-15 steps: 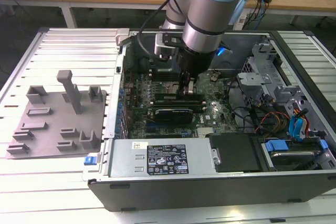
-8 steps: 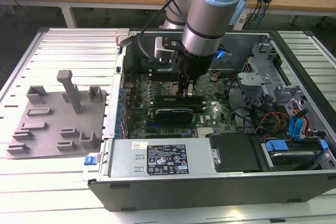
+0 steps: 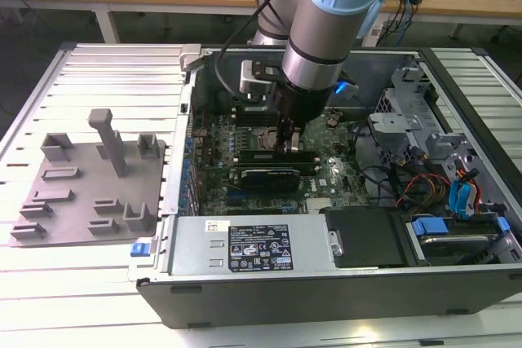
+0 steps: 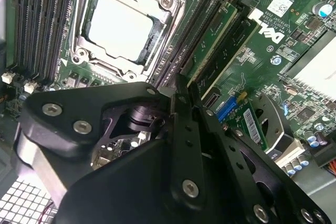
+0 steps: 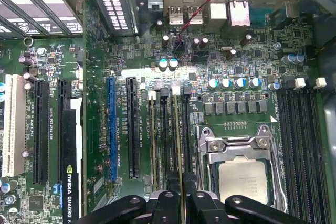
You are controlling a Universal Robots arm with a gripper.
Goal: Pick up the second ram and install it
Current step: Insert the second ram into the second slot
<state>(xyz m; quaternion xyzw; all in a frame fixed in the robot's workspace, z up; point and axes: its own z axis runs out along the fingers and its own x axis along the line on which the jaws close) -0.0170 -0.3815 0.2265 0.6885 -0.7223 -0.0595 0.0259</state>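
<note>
The gripper point(image 3: 292, 143) is lowered inside the open computer case point(image 3: 326, 283), directly over the motherboard point(image 3: 342, 170) and just beside the CPU socket point(image 5: 242, 169). In the first wrist view the two fingers point(image 5: 169, 203) are seen drawn close together on the top edge of a thin green board standing on edge between them, judged to be the second ram point(image 5: 182, 182). The grip is therefore reported as clamped on the stick. The stick is aligned along one of the memory slots point(image 5: 167, 140) next to the socket, and its lower edge appears to be at or in the slot; whether it is fully seated cannot be told.

In the second wrist view, a ram stick point(image 4: 223, 43) is noted lying in the slots beyond the socket.

The grey holder plate point(image 3: 90, 193) rests on the table point(image 3: 81, 299) to the exterior view's left of the case, well apart from the arm.

The step in hand is judged to be insertion. A straight, even downward press would be called for, with the stick kept square to the slot.
</note>
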